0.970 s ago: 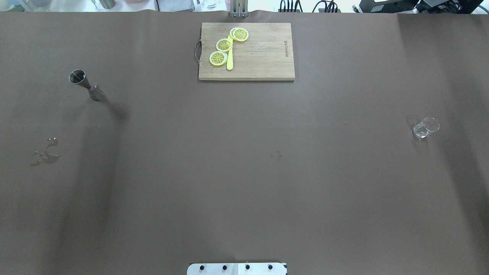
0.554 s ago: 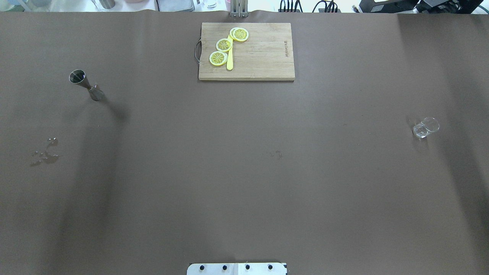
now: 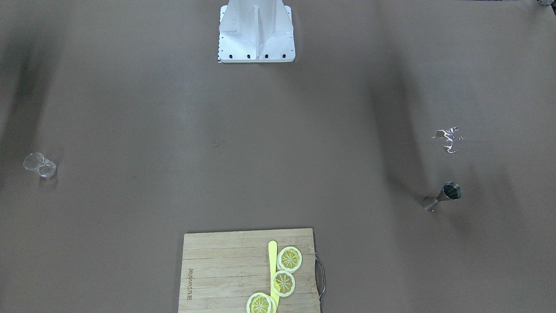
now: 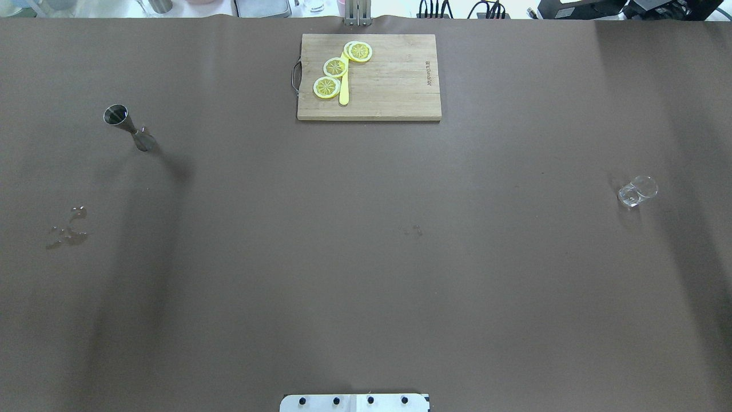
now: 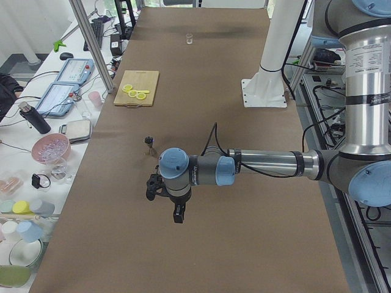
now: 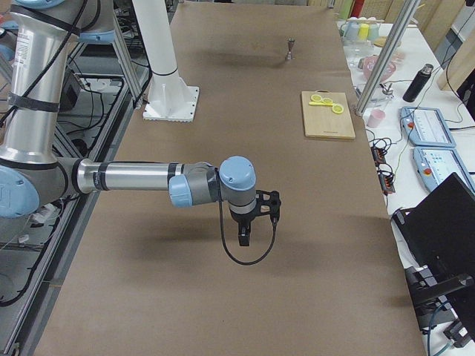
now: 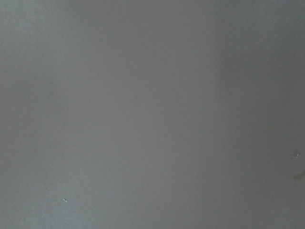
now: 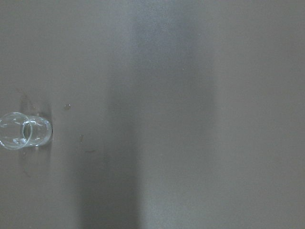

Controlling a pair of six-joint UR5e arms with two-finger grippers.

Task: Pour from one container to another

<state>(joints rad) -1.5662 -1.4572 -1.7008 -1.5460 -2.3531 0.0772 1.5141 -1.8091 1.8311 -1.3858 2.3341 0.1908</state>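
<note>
You cannot tell how far either claw is spread. The left gripper [image 5: 178, 214] and the right gripper [image 6: 243, 238] show only in the 2 side views, small and dark, and neither touches or holds anything. Each hangs downward off its wrist above the brown table [image 4: 366, 274], with its forearm stretched out level over the surface. Both arms sit outside the overhead and front-facing views, where you see only their soft shadows. The metal jigger [image 4: 127, 126] stands upright on the robot's left side, with a small wet patch [image 4: 68, 229] nearer the robot. The clear glass [image 4: 637, 191] stands well apart from it, far over on the robot's right, and it shows at the left edge of the right wrist view [image 8: 25, 130]. Whether either holds liquid is hard to make out. The left wrist view gives you only bare table. At the far edge lies a cutting board [image 4: 394, 80] with 4 lemon slices [image 4: 335, 67].
</note>
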